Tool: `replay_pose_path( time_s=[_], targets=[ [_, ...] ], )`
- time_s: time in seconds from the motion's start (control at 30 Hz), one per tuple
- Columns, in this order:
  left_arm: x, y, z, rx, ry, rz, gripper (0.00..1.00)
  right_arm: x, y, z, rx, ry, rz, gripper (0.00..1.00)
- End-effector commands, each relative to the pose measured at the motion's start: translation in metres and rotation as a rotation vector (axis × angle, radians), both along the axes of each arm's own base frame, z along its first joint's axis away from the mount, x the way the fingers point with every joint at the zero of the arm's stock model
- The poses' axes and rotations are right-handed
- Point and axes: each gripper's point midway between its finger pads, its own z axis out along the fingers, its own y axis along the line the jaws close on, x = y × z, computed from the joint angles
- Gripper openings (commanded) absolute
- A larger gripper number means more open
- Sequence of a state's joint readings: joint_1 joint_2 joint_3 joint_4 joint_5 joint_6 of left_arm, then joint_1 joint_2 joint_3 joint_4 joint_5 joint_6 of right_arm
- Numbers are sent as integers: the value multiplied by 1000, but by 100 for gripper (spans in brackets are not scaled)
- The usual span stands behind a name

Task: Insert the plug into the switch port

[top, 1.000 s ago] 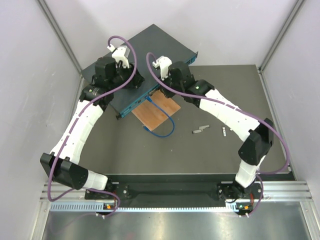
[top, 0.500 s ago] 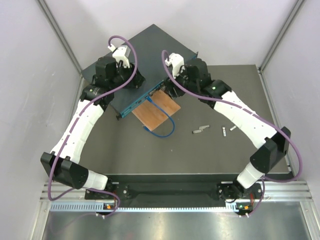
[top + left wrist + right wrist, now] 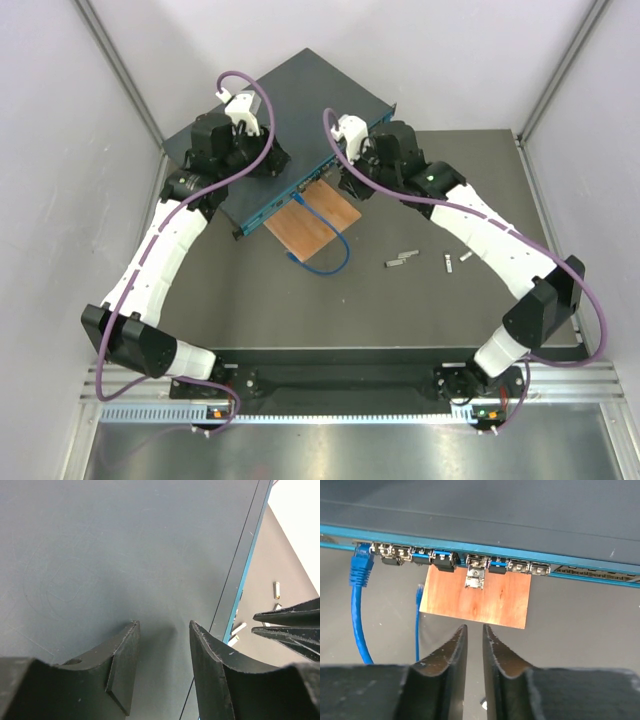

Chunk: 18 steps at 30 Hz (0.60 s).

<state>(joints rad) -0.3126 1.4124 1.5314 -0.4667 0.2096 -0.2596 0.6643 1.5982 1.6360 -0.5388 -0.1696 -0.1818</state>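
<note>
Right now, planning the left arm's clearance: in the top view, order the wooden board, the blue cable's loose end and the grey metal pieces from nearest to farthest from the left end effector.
From the left end effector:
1. wooden board, against the switch's port face.
2. blue cable's loose end, at the board's near corner.
3. grey metal pieces, farther right.

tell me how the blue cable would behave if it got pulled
Probably floppy: the blue cable lies in a loose loop. Likely light, being thin. One end looks plugged into the switch, so a pull would probably tug there.
</note>
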Motion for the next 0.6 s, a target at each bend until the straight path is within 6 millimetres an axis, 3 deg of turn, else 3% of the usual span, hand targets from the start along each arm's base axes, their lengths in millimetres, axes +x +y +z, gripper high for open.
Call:
replay_pose_path(
  time_s=[0.0,0.13,0.57],
  targets=[
    [5,0,-6,2,18,3,50,16,5,30,85,-61,-41,17],
    [6,0,-6,2,18,3,50,23,13,28,117,-32,-57,12],
    [5,2,-7,4,21,8,50,43,28,43,210,-55,-110,12]
  ],
)
